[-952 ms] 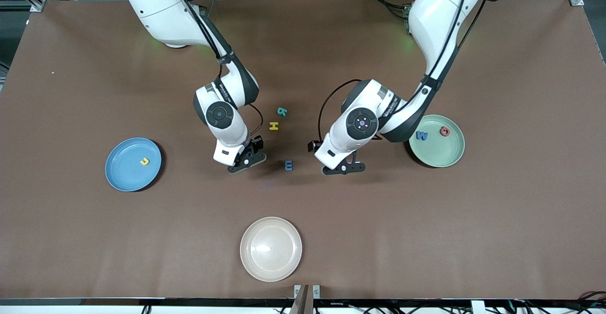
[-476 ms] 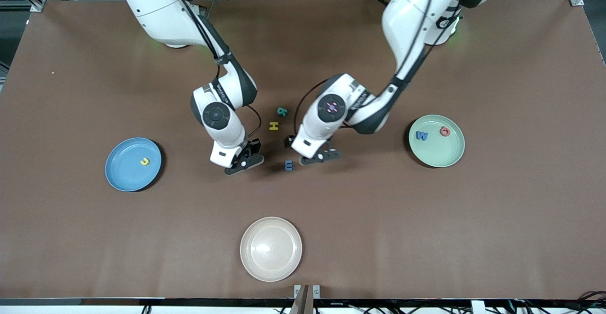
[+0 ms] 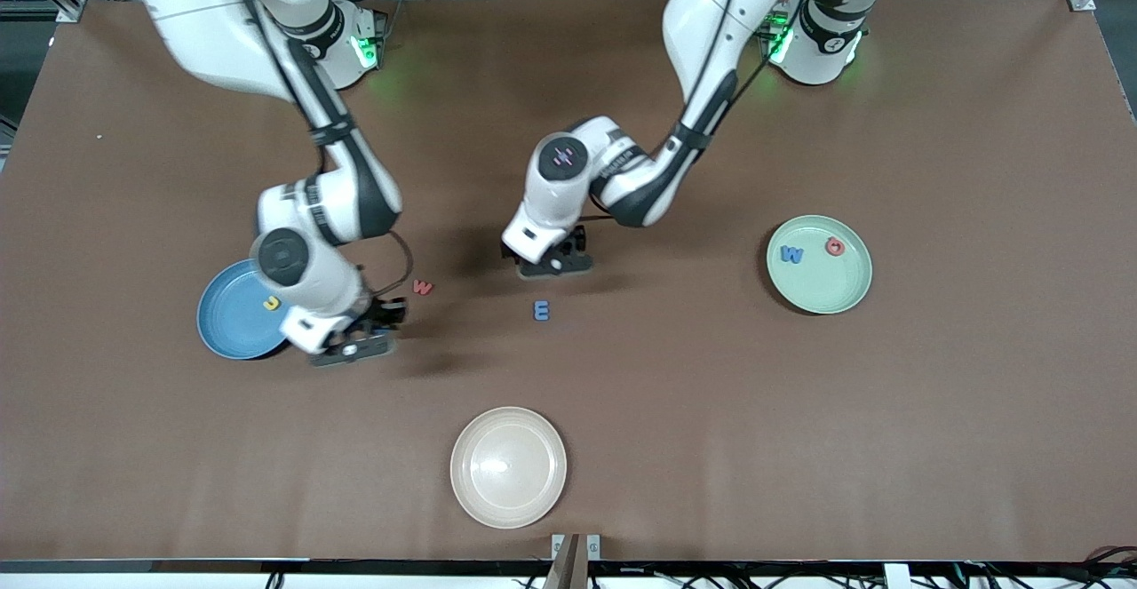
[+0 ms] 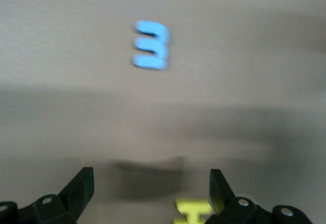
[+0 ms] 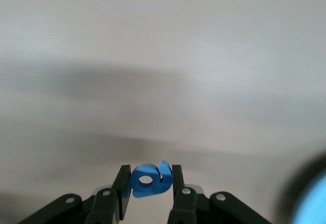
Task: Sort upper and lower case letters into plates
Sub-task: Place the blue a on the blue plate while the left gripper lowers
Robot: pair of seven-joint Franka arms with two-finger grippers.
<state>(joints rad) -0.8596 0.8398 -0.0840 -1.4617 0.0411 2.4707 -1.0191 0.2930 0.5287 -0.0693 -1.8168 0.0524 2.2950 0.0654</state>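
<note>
A: Front view. What has changed?

B: The right gripper (image 3: 352, 351), a second ago beside the blue chunky toy letter E (image 3: 541, 309), now hangs by the rim of the sky-blue round plastic plate (image 3: 233, 321), where a yellow toy letter (image 3: 271, 303) lies. A red lowercase toy w (image 3: 424, 287), hidden under that arm before, now shows on the brown table (image 3: 799, 438) just inward of the gripper. The left gripper (image 3: 552, 262) has crossed from near the pale mint-green round plate (image 3: 822, 291), which holds a blue W (image 3: 791, 254) and a red letter (image 3: 835, 246), to the middle of the table, with the E just in front of its fingers. Judged so, one delivery nears and one pick begins. The cream-white plate (image 3: 507, 466) takes no part.

A: Left wrist view?

B: Fingers (image 4: 79, 188) spread wide and empty, the E ahead, and a yellow toy letter H (image 4: 192, 213) between the fingertips, covered by the arm in the front view.

A: Right wrist view?

B: It alone shows the load: the fingers (image 5: 122, 186) clamp a small blue toy letter with a round hole (image 5: 149, 179), with the blue plate's edge just off to one side.
</note>
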